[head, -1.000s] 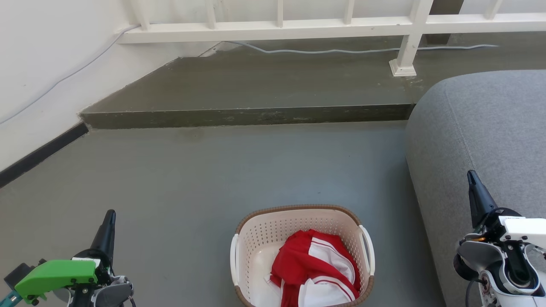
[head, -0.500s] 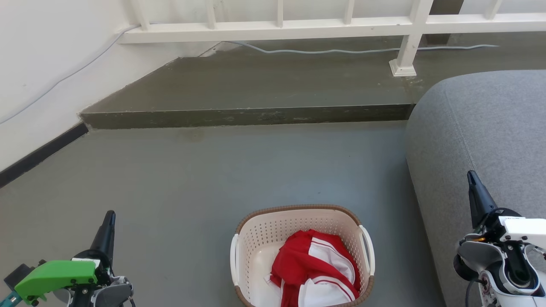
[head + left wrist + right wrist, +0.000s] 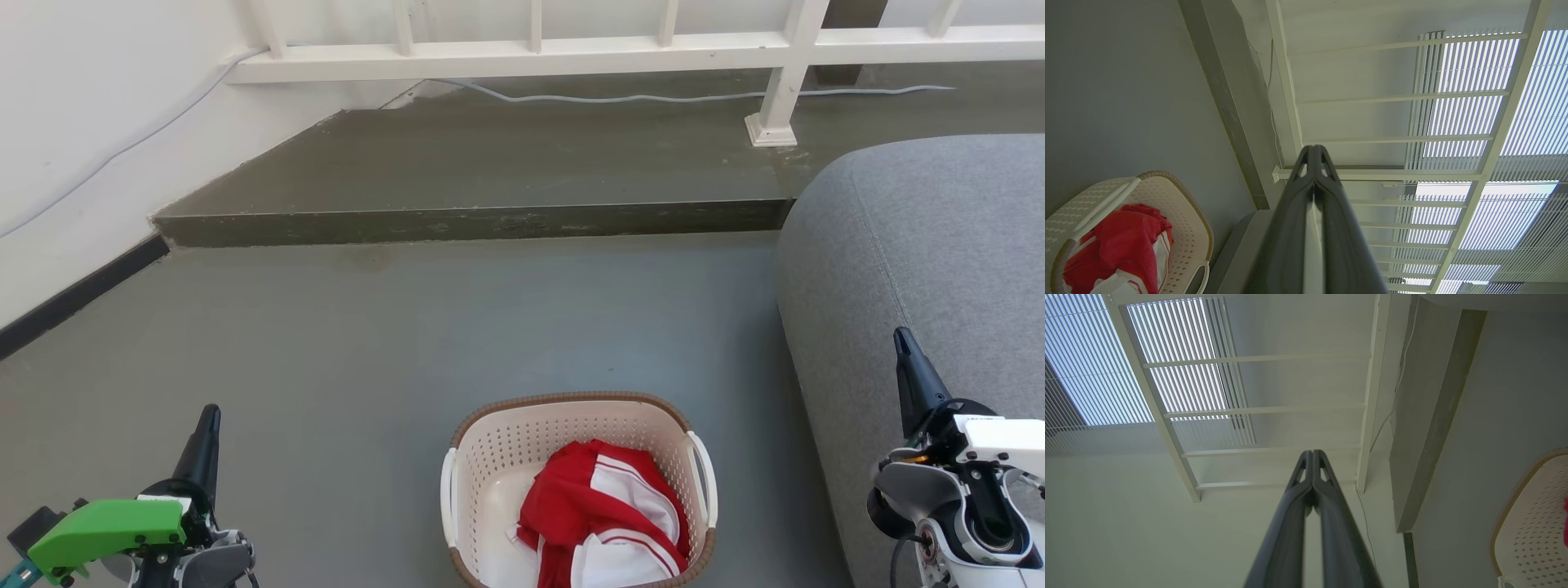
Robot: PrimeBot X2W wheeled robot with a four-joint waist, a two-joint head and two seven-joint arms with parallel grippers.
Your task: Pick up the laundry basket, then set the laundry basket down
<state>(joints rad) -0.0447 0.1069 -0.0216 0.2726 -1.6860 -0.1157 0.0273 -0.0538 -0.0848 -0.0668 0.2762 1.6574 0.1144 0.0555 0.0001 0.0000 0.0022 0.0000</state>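
The laundry basket (image 3: pixel 522 437) stands on the grey floor at the bottom middle of the head view, cream and perforated with a brown rim and two white side handles. A red and white garment (image 3: pixel 600 518) lies inside it. My left gripper (image 3: pixel 210 412) hangs shut well to the basket's left, with nothing between its fingers. My right gripper (image 3: pixel 900 336) is shut too, off to the basket's right in front of the sofa. The basket (image 3: pixel 1186 212) sits at the lower left of the left wrist view beside the shut left gripper (image 3: pixel 1314 151). The right wrist view has the basket's edge (image 3: pixel 1531 531) right of the shut right gripper (image 3: pixel 1312 454).
A grey sofa (image 3: pixel 939 261) fills the right side, close to the basket. A raised concrete step (image 3: pixel 473 220) crosses ahead, with a white railing (image 3: pixel 539 53) and a cable (image 3: pixel 653 98) beyond it. A white wall (image 3: pixel 73 147) with a dark skirting runs along the left.
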